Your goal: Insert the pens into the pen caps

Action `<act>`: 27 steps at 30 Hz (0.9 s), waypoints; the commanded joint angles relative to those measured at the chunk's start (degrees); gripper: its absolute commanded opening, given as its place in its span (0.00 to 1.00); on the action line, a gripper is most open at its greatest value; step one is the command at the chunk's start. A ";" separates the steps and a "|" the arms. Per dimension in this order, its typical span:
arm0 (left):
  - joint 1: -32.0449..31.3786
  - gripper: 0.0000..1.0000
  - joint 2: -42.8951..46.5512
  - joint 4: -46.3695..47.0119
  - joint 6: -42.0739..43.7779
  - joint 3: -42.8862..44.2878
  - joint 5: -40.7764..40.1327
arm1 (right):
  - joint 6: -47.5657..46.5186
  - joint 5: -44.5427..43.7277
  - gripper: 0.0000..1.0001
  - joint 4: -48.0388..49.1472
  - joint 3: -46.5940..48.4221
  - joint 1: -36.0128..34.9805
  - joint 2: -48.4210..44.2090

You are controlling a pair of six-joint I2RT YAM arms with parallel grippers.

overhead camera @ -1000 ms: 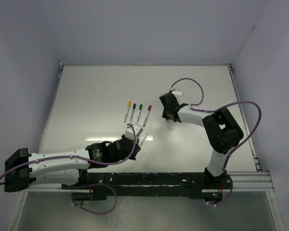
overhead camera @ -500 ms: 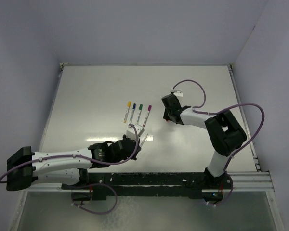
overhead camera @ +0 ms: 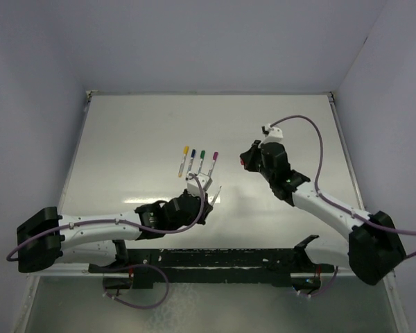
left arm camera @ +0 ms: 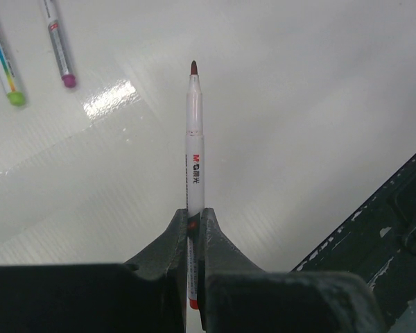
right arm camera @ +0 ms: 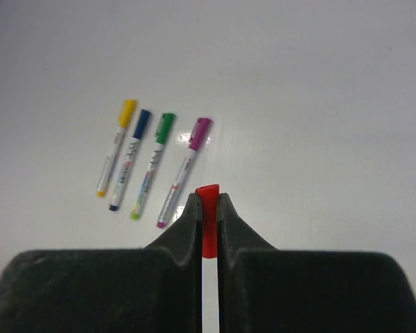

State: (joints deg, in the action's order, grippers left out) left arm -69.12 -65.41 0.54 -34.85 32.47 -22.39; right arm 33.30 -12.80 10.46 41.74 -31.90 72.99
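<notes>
Item 1: thin whitish-grey marker pen [left arm camera: 194,152], uncapped, with a dark red tip and a small red rear end. It is clamped near its rear between the fingers of the left gripper [left arm camera: 194,220], and its tip points away from the wrist over the table.

Item 2: stubby red plastic cap [right arm camera: 208,201], pinched between the closed fingers of the right gripper [right arm camera: 208,200]. A whitish length shows below it in the gap.

Items 3–6: yellow-capped pen [right arm camera: 114,154], blue-capped pen [right arm camera: 128,166], green-capped pen [right arm camera: 151,166] and purple-capped pen [right arm camera: 182,177]. They lie side by side in a row, flat on the glossy white table [overhead camera: 139,132].

Position: the left gripper sits just near of the row. The right gripper is to the row's right, apart from it.
</notes>
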 commanded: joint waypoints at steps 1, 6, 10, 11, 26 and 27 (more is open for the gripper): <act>1.73 0.00 -0.81 16.85 -0.53 -0.70 3.55 | -1.61 4.13 0.00 12.72 -6.49 -0.09 -11.40; 3.10 0.00 -2.14 31.19 -0.19 -4.07 5.48 | 1.11 8.08 0.00 23.77 -14.49 -0.18 -21.38; 3.29 0.00 -4.56 38.08 1.75 -3.59 7.14 | 3.41 10.90 0.00 37.51 -20.28 -0.15 -23.77; 3.29 0.00 -5.16 39.45 1.87 -3.48 7.52 | 4.15 11.43 0.00 40.99 -21.38 -0.18 -23.67; 3.46 0.00 -7.05 46.94 1.98 -3.97 9.40 | 9.90 14.92 0.00 65.23 -27.75 -0.18 -19.38; 3.47 0.00 -6.99 46.95 2.02 -3.99 9.39 | 10.14 14.99 0.00 65.43 -27.92 -0.18 -19.38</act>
State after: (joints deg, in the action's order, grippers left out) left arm -66.02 -72.60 43.16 -33.41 28.47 -13.69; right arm 41.91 1.06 68.86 14.41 -31.92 54.02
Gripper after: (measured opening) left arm 0.063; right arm 0.034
